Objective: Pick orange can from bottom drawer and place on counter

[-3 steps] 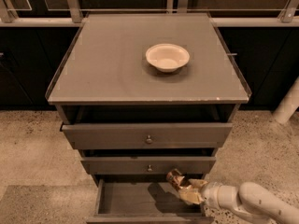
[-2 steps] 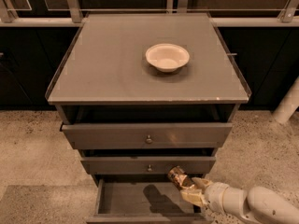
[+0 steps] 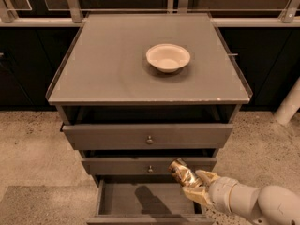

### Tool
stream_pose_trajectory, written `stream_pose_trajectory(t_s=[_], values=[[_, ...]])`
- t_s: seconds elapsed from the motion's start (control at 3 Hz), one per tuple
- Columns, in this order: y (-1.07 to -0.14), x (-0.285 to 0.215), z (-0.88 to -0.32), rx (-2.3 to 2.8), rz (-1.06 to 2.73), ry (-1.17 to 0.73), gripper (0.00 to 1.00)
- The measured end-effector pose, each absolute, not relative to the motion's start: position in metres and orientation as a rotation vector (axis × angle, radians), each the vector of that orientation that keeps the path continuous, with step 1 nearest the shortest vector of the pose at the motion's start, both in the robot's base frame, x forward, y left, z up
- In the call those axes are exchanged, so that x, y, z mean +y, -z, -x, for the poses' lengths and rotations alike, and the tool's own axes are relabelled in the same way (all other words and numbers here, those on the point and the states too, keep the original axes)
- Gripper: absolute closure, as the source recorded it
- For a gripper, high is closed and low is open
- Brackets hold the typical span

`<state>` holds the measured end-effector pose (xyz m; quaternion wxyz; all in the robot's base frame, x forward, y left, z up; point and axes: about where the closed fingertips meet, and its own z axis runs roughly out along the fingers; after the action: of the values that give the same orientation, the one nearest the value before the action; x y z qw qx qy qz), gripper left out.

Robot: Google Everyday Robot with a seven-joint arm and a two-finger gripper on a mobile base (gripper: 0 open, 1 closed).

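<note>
Now, camera view: my gripper (image 3: 192,185) sits low right, above open bottom drawer (image 3: 140,201), fingers pinching orange can (image 3: 180,170). Can tilted, upper end toward left, overlapping front of middle drawer (image 3: 117,165). Against moment ago: can slightly higher, clear of drawer floor; my arm's shadow on that floor. Cream bowl (image 3: 168,57) on counter (image 3: 103,69), right of centre, unmoved.

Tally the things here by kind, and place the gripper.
Drawers: 3, top drawer, middle drawer, bottom drawer pulled out farthest.
Cans: 1, the orange can, held by the gripper over the bottom drawer.
Bowls: 1, the bowl on the counter.
Total: 5.
</note>
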<state>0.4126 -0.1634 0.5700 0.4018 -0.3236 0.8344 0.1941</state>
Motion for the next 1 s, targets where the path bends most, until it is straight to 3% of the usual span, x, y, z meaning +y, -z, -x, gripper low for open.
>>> stream_pose_trajectory(t_s=[0.67, 1.0], values=[[-0.584, -0.170, -0.412, 2.077, 0.819, -0.469, 1.00], [-0.654, -0.183, -0.410, 1.978, 0.860, -0.366, 1.00]])
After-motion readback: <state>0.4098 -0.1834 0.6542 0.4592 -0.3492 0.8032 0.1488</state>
